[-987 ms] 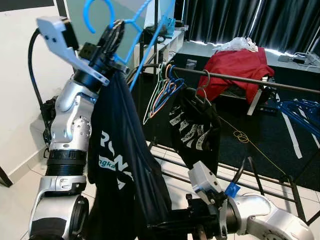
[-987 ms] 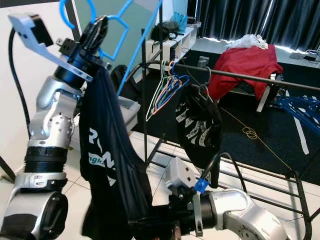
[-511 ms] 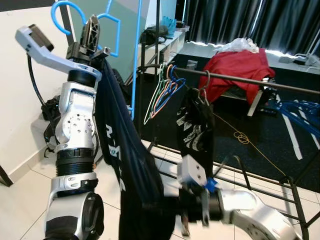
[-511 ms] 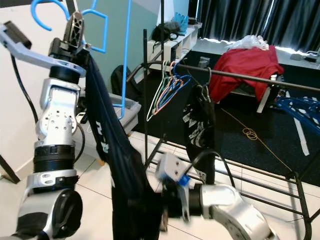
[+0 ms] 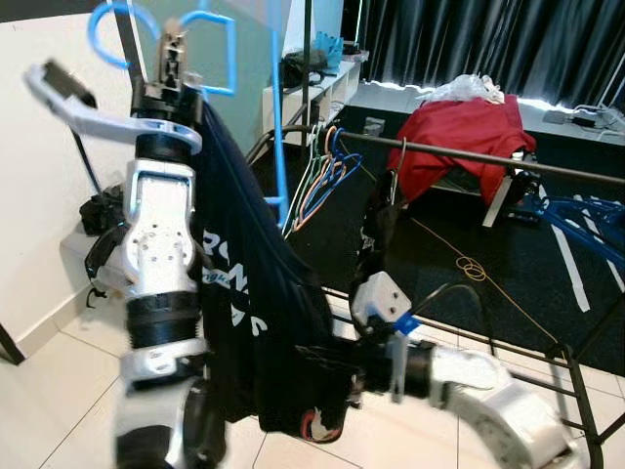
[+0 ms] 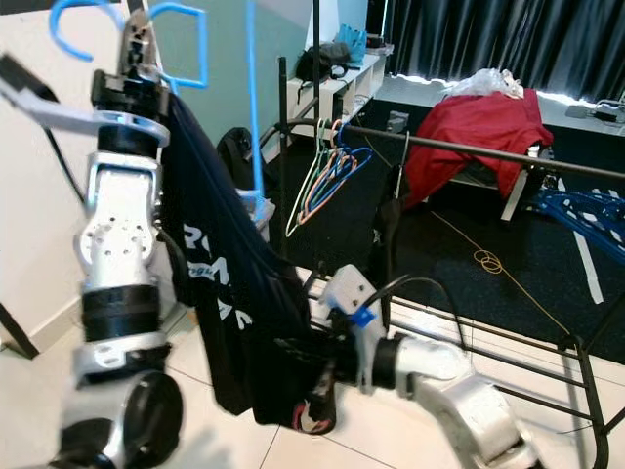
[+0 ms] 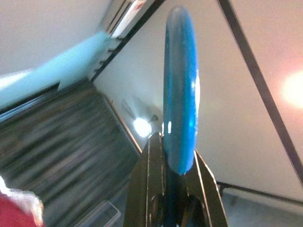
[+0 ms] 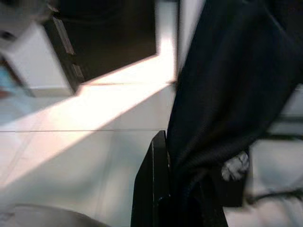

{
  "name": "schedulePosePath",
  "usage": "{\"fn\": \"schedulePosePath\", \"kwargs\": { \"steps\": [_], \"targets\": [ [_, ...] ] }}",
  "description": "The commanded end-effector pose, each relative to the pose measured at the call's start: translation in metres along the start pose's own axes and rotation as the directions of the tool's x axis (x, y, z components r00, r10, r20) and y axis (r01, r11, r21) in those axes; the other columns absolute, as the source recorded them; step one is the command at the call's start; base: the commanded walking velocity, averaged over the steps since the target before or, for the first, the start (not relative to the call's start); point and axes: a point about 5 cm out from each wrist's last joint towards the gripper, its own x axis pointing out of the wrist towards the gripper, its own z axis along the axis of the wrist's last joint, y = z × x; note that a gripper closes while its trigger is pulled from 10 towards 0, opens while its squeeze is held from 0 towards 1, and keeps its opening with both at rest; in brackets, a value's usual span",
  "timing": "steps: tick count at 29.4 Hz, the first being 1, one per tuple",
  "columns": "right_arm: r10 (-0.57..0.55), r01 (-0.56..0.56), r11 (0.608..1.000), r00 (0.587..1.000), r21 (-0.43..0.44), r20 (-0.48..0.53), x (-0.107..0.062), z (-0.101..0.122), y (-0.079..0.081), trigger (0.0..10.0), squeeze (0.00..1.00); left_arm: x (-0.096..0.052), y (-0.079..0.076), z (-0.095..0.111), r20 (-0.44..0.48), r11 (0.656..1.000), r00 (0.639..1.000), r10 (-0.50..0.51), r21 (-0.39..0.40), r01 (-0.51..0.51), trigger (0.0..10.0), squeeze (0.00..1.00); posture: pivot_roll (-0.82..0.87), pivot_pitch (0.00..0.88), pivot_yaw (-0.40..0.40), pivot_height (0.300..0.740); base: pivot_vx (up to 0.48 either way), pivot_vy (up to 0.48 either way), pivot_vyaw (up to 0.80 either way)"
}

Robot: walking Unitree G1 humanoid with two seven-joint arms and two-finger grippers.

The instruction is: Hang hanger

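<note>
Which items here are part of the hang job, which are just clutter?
In play:
- blue hanger, clamped in left hand
- dark shirt draped on it, lower part gripped by right hand
- rack rail

Clutter:
- spare hangers on rail
- red garment
- blue hanger pile

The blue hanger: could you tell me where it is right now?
The blue hanger is raised at upper left, clamped in the left gripper, left of the rail.
</note>
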Motion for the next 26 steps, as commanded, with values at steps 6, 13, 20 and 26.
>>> {"fn": "schedulePosePath", "kwargs": {
  "steps": [6,13,20,26],
  "targets": [
    [-0.075,0.073,0.996,0.997,-0.046,-0.029,-0.016,0.0,-0.018,0.0,0.0,0.002,-0.013,0.006,-0.074,0.983,0.985,-0.154,0.091,0.16,10.0,0.0,-0.06,0.0,-0.029,0.74,0.0,0.0,0.0],
    [-0.213,0.209,0.975,0.975,-0.076,-0.06,-0.039,-0.003,-0.04,0.0,0.0,-0.003,-0.014,0.006,-0.266,0.882,0.929,-0.256,0.33,0.337,10.0,0.0,-0.06,0.0,-0.029,0.74,0.0,0.0,0.0],
    [-0.299,0.293,0.951,0.953,-0.095,-0.056,-0.06,0.002,-0.055,0.0,0.0,-0.023,-0.026,-0.015,-0.61,0.556,0.697,-0.376,0.453,0.697,10.0,0.0,-0.06,0.0,-0.032,0.74,0.0,0.0,0.0],
    [-0.381,0.37,0.918,0.923,-0.141,-0.061,-0.073,0.005,-0.07,0.0,0.0,-0.03,-0.04,-0.013,-0.691,0.517,0.571,-0.443,0.323,0.793,10.0,0.0,-0.06,0.0,-0.034,0.74,0.0,0.0,0.0]
  ]
}}
